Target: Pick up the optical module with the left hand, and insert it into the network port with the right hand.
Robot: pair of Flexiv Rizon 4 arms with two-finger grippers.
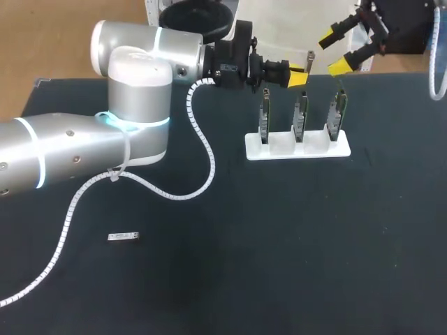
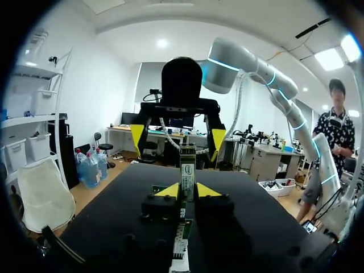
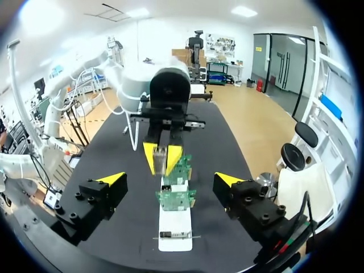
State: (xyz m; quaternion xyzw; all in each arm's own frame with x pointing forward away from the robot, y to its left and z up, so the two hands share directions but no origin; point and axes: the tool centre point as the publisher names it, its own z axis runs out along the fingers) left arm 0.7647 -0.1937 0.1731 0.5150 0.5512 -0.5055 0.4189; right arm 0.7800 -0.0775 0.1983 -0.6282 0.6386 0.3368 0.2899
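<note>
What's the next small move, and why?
Probably ease the right gripper forward so its open fingers straddle the free end of the optical module, then close. The left gripper is shut on the module, holding it up facing the right gripper with a gap between them, so the handover is not yet done.

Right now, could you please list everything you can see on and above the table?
optical module: one, silver, held in the left claw near the boards
spare module: one, silver, lying flat on the table at its front left, apart from everything else
circuit boards: three, green, upright in a row in the holder
holder: one, white, on the table right of centre
table: one, black
left claw: one, yellow tips, shut on the optical module
right claw: one, yellow tips, open and empty, facing the left claw from beyond the holder
</note>
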